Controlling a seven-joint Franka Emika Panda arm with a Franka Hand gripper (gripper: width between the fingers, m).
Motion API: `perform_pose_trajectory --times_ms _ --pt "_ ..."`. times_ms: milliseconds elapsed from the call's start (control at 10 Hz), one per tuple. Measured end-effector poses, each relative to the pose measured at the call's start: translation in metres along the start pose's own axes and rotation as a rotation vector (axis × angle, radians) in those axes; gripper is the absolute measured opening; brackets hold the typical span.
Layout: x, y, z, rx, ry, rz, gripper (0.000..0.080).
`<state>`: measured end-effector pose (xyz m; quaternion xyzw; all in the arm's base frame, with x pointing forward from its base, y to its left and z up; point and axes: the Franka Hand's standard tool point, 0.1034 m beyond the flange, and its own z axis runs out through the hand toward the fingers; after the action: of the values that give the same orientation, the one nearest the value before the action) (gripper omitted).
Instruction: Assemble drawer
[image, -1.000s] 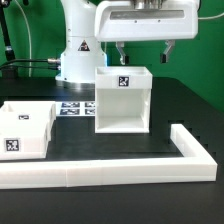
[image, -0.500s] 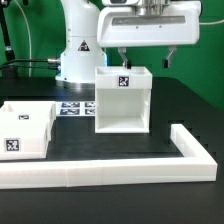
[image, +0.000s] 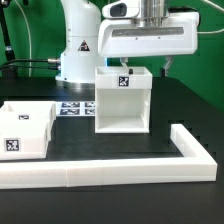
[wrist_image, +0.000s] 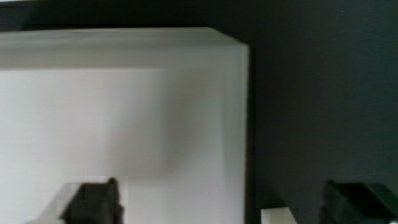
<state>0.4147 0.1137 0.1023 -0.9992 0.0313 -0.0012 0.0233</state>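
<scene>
My gripper (image: 145, 66) hangs just above the drawer's housing (image: 122, 104), spread wide and holding nothing. In the wrist view the gripper (wrist_image: 222, 206) shows its two dark fingers (wrist_image: 93, 204) far apart. One is over the housing's (wrist_image: 116, 120) pale surface and the other over the dark beyond its edge, so they straddle that edge. I cannot tell whether either finger touches the plastic. The housing is a tall, cube-like white box with thin walls, standing upright near the middle of the black table (image: 185, 100). It carries one small black-and-white square tag (image: 124, 82) close to its upper rim, and the rest of the side that shows is plain white. From the exterior view, one of my fingers sits at the rim just above that tag, and the other is past the housing toward the exterior view's right. Well apart from it, at the exterior view's left, lies a lower white drawer tray (image: 28, 122) with a tag of its own on its near face; no knob shows on it from here. The marker board (image: 72, 107) lies flat on the table between the tray and the housing, closer to my base. A low white border wall (image: 130, 170) runs along the near side of the table and turns a corner at the exterior view's right.
</scene>
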Motion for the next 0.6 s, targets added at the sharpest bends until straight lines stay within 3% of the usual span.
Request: perform_pose_trajectory --times_ms 100,200,400,600 --pt "-0.0001 0.0 0.0001 0.0 0.0 -0.001 0.0404" --pt "-0.0001 0.0 0.0002 0.0 0.0 -0.001 0.0404" --pt "-0.0002 0.0 0.0003 0.0 -0.001 -0.002 0.0057" --pt "-0.0001 0.0 0.0002 0.0 0.0 -0.002 0.0036"
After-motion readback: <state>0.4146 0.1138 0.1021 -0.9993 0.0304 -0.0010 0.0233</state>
